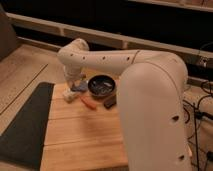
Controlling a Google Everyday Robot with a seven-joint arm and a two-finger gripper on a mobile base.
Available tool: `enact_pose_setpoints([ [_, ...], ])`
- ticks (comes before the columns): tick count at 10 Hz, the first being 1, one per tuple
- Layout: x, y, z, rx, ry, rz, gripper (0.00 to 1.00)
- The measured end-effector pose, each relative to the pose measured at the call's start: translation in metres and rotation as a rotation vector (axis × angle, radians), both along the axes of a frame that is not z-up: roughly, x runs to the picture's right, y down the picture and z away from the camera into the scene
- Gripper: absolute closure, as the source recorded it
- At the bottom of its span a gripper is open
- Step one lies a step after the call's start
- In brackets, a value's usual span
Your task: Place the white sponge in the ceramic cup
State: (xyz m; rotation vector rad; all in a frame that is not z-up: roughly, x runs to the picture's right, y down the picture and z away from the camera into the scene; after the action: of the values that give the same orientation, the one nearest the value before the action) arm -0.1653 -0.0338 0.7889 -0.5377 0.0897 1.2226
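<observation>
the gripper [75, 81] hangs at the end of the pale arm [107, 59] over the far left corner of the wooden surface [85, 135]. whether its jaws are open, closed or gripping anything i cannot tell, since the wrist covers them. the white sponge [79, 89] shows as a small bluish-white chunk right under the gripper tip, just left of the dark bowl [102, 85] and just beyond the cream block [69, 95]. whether it is gripped or resting on the wood is not clear. the ceramic cup cannot be made out; it may be hidden behind the gripper

the step in hand looks like handling the sponge close to where the cup ought to be. to do it well, centre the sponge over the cup's mouth before letting go, because a soft piece that catches the rim will sit tilted or tumble off. come down straight, low enough for the sponge to enter the mouth, then release and lift vertically so nothing drags. keep clear of the bowl on the right and of the orange piece [89, 103] and dark brown piece [110, 101] lying nearer on the wood, and avoid nudging the cup, which could tip
</observation>
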Motion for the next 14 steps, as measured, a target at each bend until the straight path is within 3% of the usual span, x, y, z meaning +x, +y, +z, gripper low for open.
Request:
enact_pose_setpoints([
  [2, 0.04, -0.042, -0.008, 0.05, 0.07, 0.018, 0.98],
  [4, 0.076, -0.072, -0.019, 0.084, 0.115, 0.06, 0.98],
  [7, 0.162, -0.088, -0.028, 0.075, 0.216, 0.194, 0.98],
  [12, 0.161, -0.088, -0.027, 0.071, 0.217, 0.198, 0.98],
  [14, 0.196, -0.106, -0.02, 0.099, 0.289, 0.214, 0.98],
])
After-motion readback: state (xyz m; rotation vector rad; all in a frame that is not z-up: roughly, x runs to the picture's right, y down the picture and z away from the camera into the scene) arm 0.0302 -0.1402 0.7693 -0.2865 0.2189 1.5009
